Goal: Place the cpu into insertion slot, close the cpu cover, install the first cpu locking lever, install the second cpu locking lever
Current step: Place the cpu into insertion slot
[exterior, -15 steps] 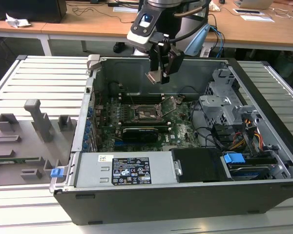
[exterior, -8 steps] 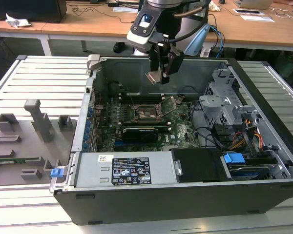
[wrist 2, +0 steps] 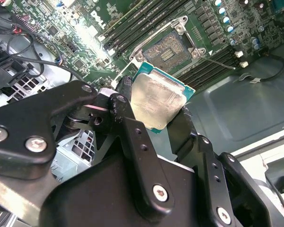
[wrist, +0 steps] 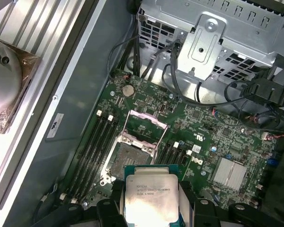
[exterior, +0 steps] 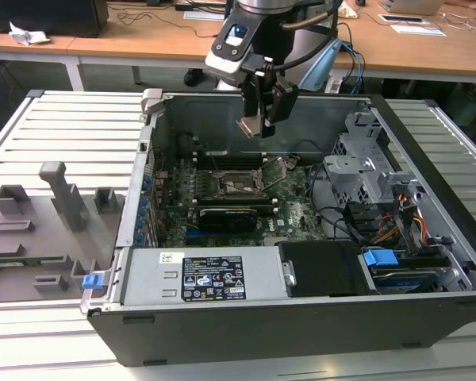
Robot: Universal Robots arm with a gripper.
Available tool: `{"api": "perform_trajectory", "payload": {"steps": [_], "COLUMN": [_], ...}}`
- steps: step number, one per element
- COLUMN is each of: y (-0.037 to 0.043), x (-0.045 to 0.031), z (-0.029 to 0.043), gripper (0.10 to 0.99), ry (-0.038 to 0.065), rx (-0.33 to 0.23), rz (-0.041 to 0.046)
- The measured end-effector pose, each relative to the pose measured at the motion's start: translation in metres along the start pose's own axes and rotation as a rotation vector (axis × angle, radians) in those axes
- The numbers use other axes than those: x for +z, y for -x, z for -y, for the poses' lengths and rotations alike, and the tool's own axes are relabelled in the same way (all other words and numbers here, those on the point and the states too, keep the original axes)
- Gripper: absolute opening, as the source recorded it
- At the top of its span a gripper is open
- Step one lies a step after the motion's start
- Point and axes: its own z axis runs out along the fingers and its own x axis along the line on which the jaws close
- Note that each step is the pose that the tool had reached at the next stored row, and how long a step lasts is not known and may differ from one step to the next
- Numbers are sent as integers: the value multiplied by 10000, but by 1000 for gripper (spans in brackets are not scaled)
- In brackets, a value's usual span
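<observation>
My gripper (exterior: 258,119) hangs above the open computer case, shut on the cpu (exterior: 250,125), a flat square chip with a silvery top. In both wrist views the cpu (wrist 2: 156,101) (wrist: 149,196) sits between the black fingers (wrist 2: 125,104), held by two opposite edges. The insertion slot (exterior: 239,184) (wrist 2: 168,49) (wrist: 128,158) lies bare on the green motherboard below, a gap of air away from the chip. The cpu cover (wrist: 143,126), a thin silver frame, stands swung up at the slot's right edge. A thin metal lever (wrist 2: 220,62) sticks out beside the slot.
A long black card (exterior: 230,214) lies just in front of the slot. The power supply (exterior: 198,278) fills the case's front, and a metal drive cage (exterior: 365,167) with cables (exterior: 381,226) stands at the exterior view's right. A grey fixture tray (exterior: 40,230) lies outside the case.
</observation>
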Motion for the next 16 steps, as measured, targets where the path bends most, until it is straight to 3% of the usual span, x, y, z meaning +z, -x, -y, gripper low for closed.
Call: {"api": "perform_trajectory", "payload": {"steps": [16], "y": [1], "x": [56], "z": [5], "gripper": [541], "ry": [-10], "rx": [158], "rz": [32]}}
